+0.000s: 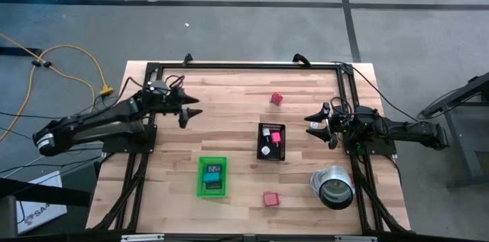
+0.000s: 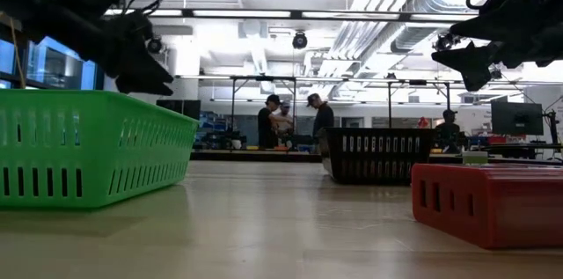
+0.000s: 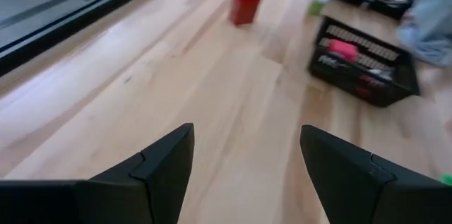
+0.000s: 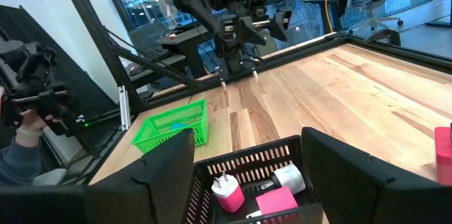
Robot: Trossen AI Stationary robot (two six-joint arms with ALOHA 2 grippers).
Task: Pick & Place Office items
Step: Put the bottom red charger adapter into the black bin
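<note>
both arms up and empty, sorting partly done

high view: left gripper (image 1: 195,112) and right gripper (image 1: 311,123) hover apart over the table (image 1: 229,97), holding nothing; a black tray (image 1: 271,141) holds pink and white pieces, a green tray (image 1: 213,176) holds dark ones, while a red block (image 1: 276,98) and a pink-red block (image 1: 270,198) lie loose, a silver can (image 1: 333,186) near the latter. low view: both grippers hang high above the trays. left wrist view: jaws wide, the red block well ahead. right wrist view: jaws wide over the black tray. i judge at least three items are left to place.
</note>
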